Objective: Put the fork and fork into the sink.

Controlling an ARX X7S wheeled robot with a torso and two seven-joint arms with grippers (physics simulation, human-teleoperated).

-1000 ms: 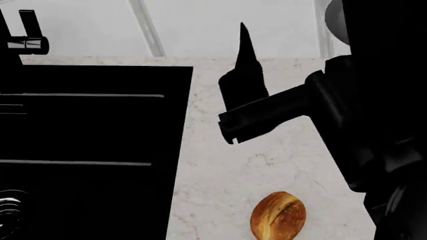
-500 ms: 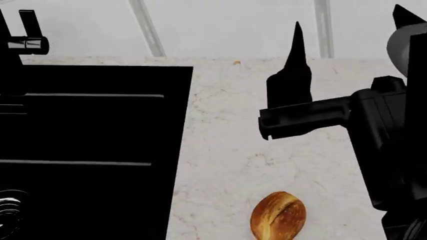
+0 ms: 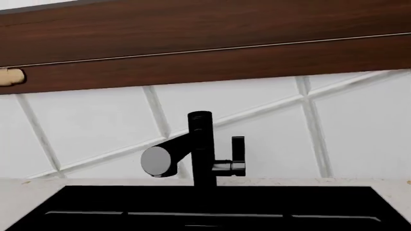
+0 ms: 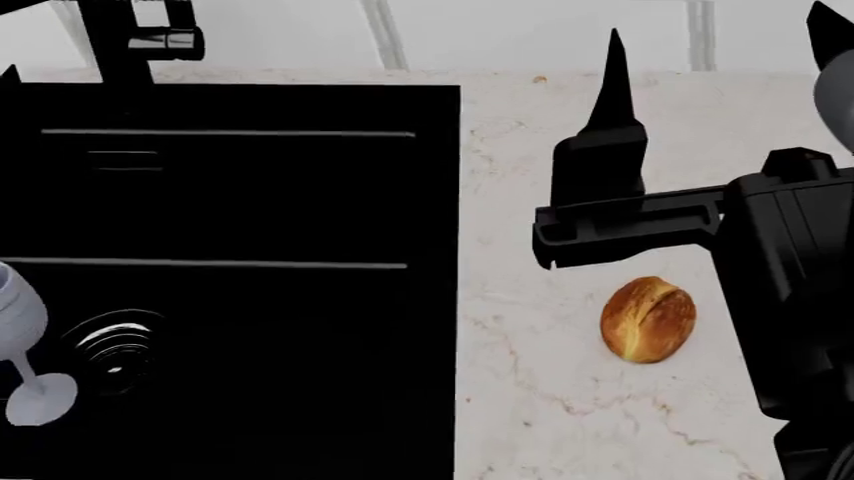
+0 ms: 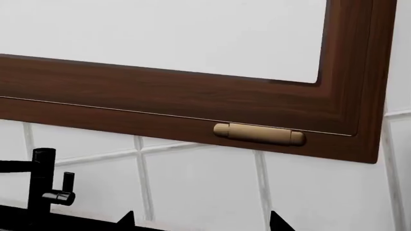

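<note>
Since the earlier head frame the view has shifted: the sink (image 4: 227,270) now fills more of the picture, a wine glass (image 4: 27,350) has come in at the left, and the bread roll (image 4: 649,318) sits higher and further right. Right claw (image 4: 707,60) holds about the same pose, raised above the bench (image 4: 534,400), fingers pointing up toward the tiled wall (image 4: 534,30). One fingertip (image 4: 614,70) stands left, the other just peeks in at the right edge, so the fingers are wide apart with nothing between. Right wrist view shows two finger tips (image 5: 125,219) at the frame edge, apart, facing white tiles and a brown cabinet (image 5: 192,101) with a tan handle (image 5: 259,134). Left claw shows only a dark tip at the left edge of the head view; cannot tell its state. Left wrist view looks at the black tap (image 3: 200,151) at the back of the sink, cabinet above. Bread roll lies on the bench, right of the sink, just below the right arm. No fork can be made out; the sink interior is black, so one lying there would not show.
</note>
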